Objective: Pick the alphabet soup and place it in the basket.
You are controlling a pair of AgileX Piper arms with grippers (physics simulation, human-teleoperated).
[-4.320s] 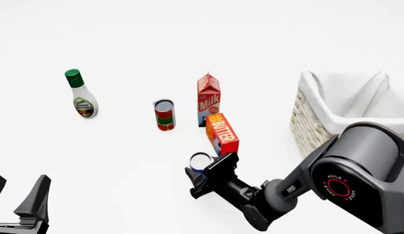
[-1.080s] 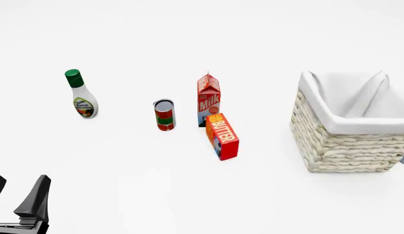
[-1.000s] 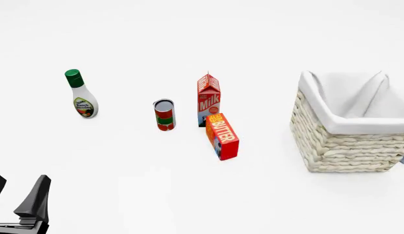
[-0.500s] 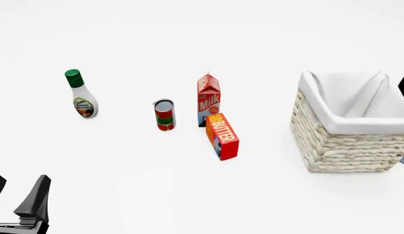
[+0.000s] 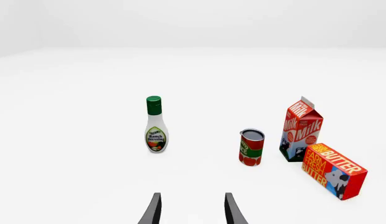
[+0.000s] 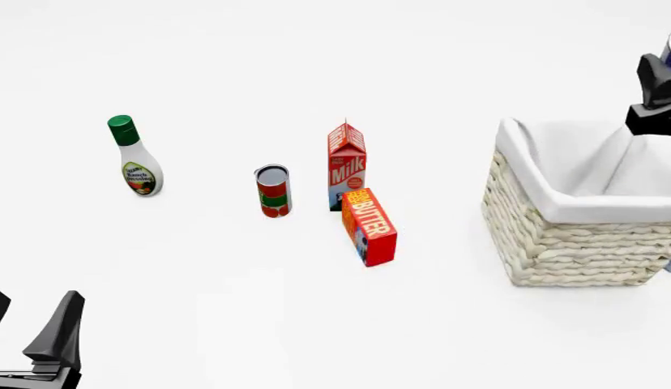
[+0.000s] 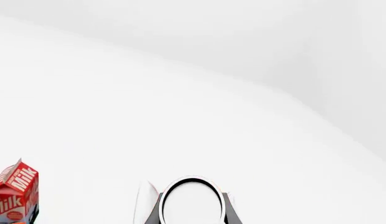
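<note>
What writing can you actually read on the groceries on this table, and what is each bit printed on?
"Milk" – on the milk carton, red sides.
"FARM FRESH BUTTER" – on the butter box; the front view shows only "BUTTER".
"Ranch Dressing" – on the bottle, small and only just legible.
Red and green can: label too small to read.
Soup can in the right gripper: only its plain top shows, no text visible.

White table (image 6: 314, 324) w/ four items, all upright exc. the butter. Dressing bottle (image 6: 132, 156), green cap, stands far left, well apart from the rest. Red/green-label can (image 6: 273, 191) near centre, just left of the milk carton (image 6: 347, 164). Butter box (image 6: 369, 226), red/orange, tilted, sits just in front of the carton, v. close; contact unclear.
</note>
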